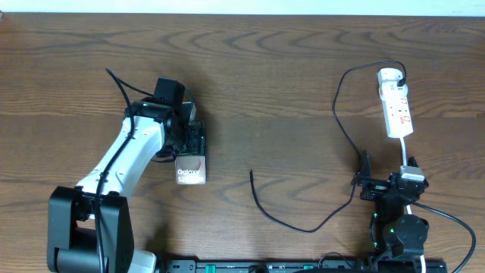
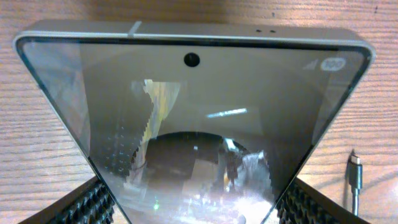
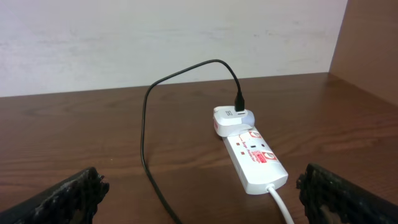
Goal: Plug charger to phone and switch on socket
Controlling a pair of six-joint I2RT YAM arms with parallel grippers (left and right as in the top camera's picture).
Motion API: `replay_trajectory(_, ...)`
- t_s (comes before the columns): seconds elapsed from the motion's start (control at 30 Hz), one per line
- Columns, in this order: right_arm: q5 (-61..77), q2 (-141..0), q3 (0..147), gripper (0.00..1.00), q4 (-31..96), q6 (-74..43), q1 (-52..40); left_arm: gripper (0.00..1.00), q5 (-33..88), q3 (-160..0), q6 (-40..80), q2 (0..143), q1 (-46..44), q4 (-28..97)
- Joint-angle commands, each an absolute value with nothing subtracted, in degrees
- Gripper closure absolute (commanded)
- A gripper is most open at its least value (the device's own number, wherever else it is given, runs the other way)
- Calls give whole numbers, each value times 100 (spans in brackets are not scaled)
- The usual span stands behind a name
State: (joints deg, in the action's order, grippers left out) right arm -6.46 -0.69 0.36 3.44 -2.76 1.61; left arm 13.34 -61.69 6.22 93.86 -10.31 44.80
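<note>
- We read the step in hand as moving the phone to set it down.
- The left gripper (image 2: 198, 208) appears clamped on the flat grey-brown slab phone (image 1: 191, 173), one ribbed black finger (image 2: 93, 204) against each long edge.
- The right gripper (image 3: 202, 199) is spread wide with nothing between its fingers.
- The long thin black charger cable (image 3: 144, 130) is free. Its small metal plug tip (image 2: 354, 167) lies on the brown wooden table (image 1: 288, 61), beside the phone on the right arm's side and not touching it.
- To do this step well, we keep the left grip firm and the phone steady, with its port end pointing towards the plug tip.
- We would then take the cable just behind the tip so the tip cannot droop, align it square with the port, then push straight in.
- The narrow white oblong power strip (image 3: 255, 158), with red switch markings, lies well apart from the phone, beyond the cable loop.
- We judge that its switch comes last.
- Only the overhead view shows the whole cable run from the phone's side to the strip.
- Only the left wrist view shows the edge contact and the tip's shape.
- The right wrist and overhead views show the white adapter (image 3: 231, 118) seated at the strip's far end with the cable plugged into it.
- No view shows the phone's port.
</note>
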Motion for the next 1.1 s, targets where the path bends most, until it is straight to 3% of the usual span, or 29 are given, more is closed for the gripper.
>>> replay_trajectory(0.0, -696, -38, 32, 1, 366, -272, 189, 92, 1059, -6215, 679, 9258, -1033, 4445)
replay_trajectory(1.07, -696, -38, 32, 1, 366, -272, 189, 93, 676, -5892, 825, 9929, -1033, 3948)
